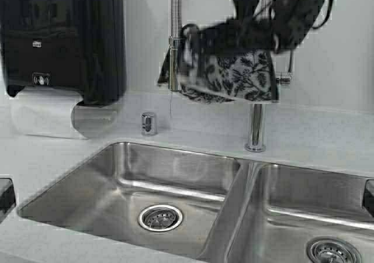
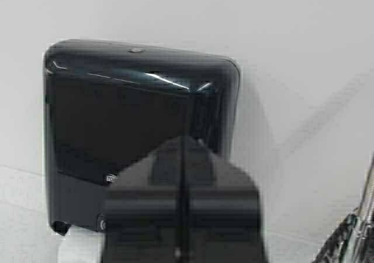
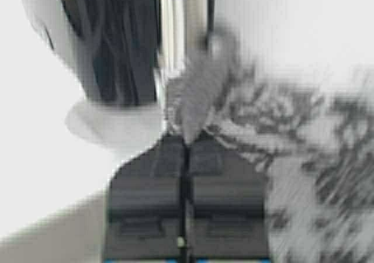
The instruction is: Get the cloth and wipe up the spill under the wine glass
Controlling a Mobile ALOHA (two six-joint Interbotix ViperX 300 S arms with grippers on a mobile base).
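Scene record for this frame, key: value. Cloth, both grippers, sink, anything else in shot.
cloth: draped over the faucet, pinched at one edge
right gripper: shut on the cloth, up at the faucet
left gripper: shut, empty, facing the paper towel dispenser
sink: double basin, steel
wine glass: not in view
spill: not in view

We see a double steel sink point(image 1: 117, 181) set in a pale counter point(image 1: 327, 137). Left basin drain point(image 1: 160, 217) is in full view; the right drain point(image 1: 333, 252) is cut off by the frame edge. Chrome faucet point(image 1: 255, 128) stands behind the divider, spring hose point(image 1: 175, 17) rising to its left. Small chrome cap point(image 1: 148, 123) sits on the counter left of the faucet. Black towel dispenser point(image 1: 64, 38) is on the wall at left, white paper point(image 1: 41, 114) hanging below it.
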